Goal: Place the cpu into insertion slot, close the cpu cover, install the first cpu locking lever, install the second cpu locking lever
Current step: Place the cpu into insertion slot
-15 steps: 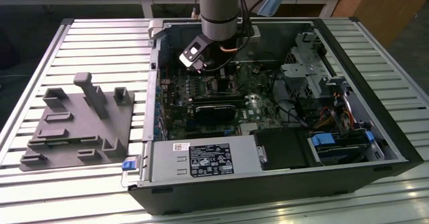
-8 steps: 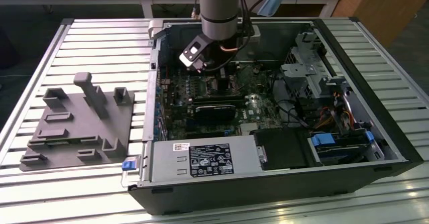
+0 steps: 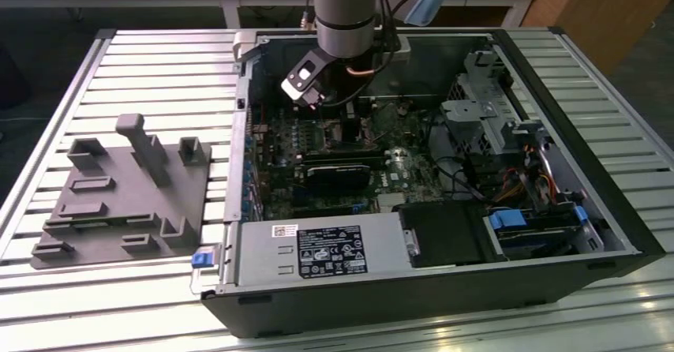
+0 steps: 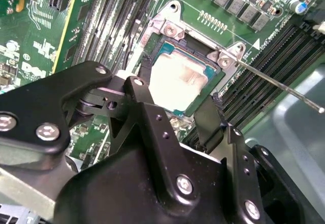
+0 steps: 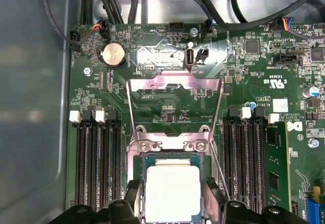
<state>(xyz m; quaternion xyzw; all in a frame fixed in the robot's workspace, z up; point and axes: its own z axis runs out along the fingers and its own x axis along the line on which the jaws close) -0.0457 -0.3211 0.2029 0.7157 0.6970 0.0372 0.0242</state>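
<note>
The cpu [image 5: 172, 191] is seen seated flat in the socket on the motherboard [image 5: 254, 76], inside the open computer case [image 3: 421, 301] laid on the slatted desk [image 3: 158, 68]. The tool [image 4: 175, 92] is positioned over it, its 2 fingers [image 4: 207, 120] spread to roughly chip width, 1 at each side. They seem just clear of its edges, with nothing gripped. The cpu cover [image 5: 175, 84] is flipped up, away from the socket. 1 locking lever [image 4: 274, 84] is angled out from the socket. A grey fixture [image 3: 126, 202] lies on the desk beside the case.
</note>
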